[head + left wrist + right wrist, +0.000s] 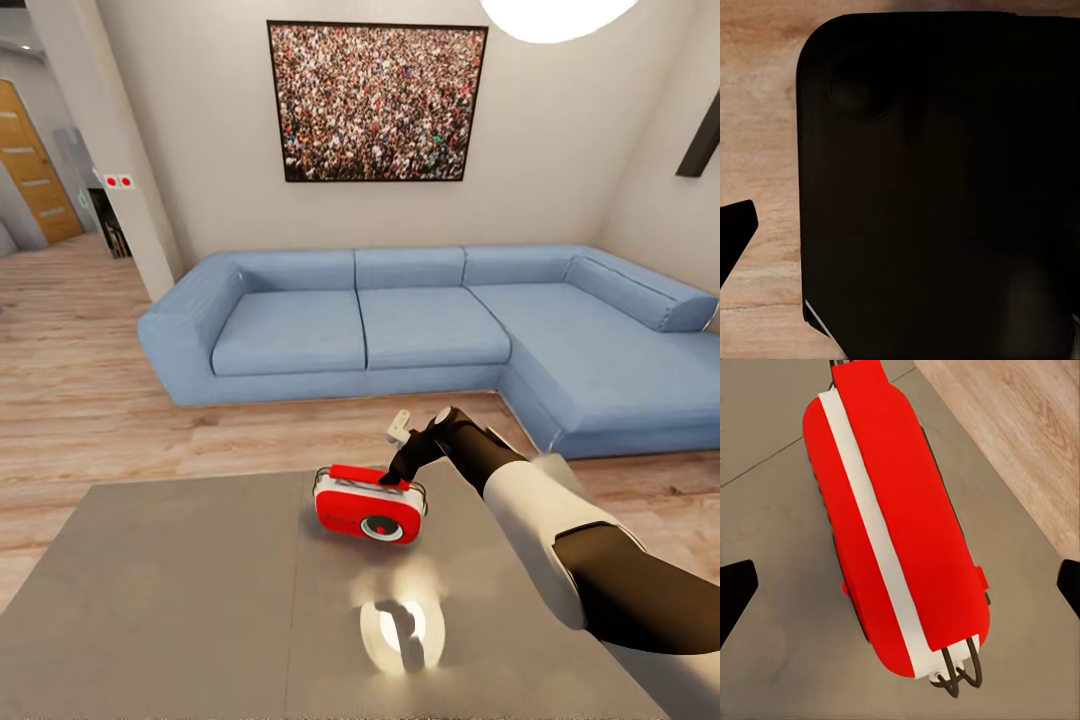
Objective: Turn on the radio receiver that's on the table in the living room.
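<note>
The red radio receiver with white trim and a round front dial stands on the glossy grey table, near its far edge. My right gripper hangs just above the radio's top right end, close to its red handle. In the right wrist view the radio lies lengthwise between the fingertips, which sit wide apart, so the gripper is open and holds nothing. My left gripper faces a dark rounded body over wood floor; one fingertip shows at the picture's edge.
A blue L-shaped sofa stands behind the table, with the crowd picture above it. The pendant lamp mirrors on the tabletop as a bright spot. A white pillar and a wooden door are at far left.
</note>
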### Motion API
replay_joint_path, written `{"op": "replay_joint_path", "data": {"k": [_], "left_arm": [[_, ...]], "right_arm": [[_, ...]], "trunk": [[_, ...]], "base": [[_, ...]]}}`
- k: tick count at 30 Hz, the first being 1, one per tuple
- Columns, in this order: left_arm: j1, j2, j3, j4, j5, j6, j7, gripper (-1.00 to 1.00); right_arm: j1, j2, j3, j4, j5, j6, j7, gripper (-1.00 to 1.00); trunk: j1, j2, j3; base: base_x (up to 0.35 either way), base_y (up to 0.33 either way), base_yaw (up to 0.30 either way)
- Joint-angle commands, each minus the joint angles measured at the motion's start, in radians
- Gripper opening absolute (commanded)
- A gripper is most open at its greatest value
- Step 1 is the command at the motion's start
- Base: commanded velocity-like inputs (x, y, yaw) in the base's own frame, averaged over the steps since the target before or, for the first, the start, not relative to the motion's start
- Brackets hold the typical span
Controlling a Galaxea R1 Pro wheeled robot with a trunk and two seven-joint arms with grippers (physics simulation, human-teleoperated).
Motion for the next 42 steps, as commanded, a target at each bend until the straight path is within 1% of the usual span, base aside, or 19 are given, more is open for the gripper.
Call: {"op": "replay_joint_path", "data": {"k": [1,5,14,17,19,25,42], "left_arm": [[0.000,0.000,0.000,0.000,0.000,0.000,0.000,1.00],[0.000,0.000,0.000,0.000,0.000,0.000,0.000,1.00],[0.000,0.001,0.000,0.000,0.000,0.000,0.000,1.00],[0.000,0.001,0.000,0.000,0.000,0.000,0.000,1.00],[0.000,0.001,0.000,0.000,0.000,0.000,0.000,1.00],[0.000,0.002,0.000,0.000,0.000,0.000,0.000,1.00],[0.000,0.000,0.000,0.000,0.000,0.000,0.000,1.00]], "right_arm": [[0.000,0.000,-0.001,0.000,0.000,0.000,0.000,1.00],[0.000,-0.001,-0.001,0.000,0.001,0.000,-0.001,1.00],[0.000,-0.016,-0.002,0.000,0.001,0.000,-0.006,1.00],[0.000,-0.019,-0.002,0.000,0.001,0.000,-0.032,1.00],[0.000,-0.021,-0.002,0.001,0.001,-0.001,-0.064,1.00],[0.000,-0.020,-0.002,0.005,0.001,-0.002,-0.090,1.00],[0.000,-0.018,-0.002,0.008,0.000,-0.007,-0.093,1.00]], "trunk": [[0.000,0.000,-0.002],[0.000,0.000,-0.008],[0.000,0.000,-0.023],[0.000,0.000,-0.027],[0.000,0.000,-0.031],[0.000,0.000,-0.040],[0.000,0.000,-0.068]], "base": [[0.000,0.000,0.000],[0.000,0.000,0.000],[0.000,0.000,0.000],[0.000,0.000,0.000],[0.000,0.000,0.000],[0.000,0.000,0.000],[0.000,0.000,0.000]]}}
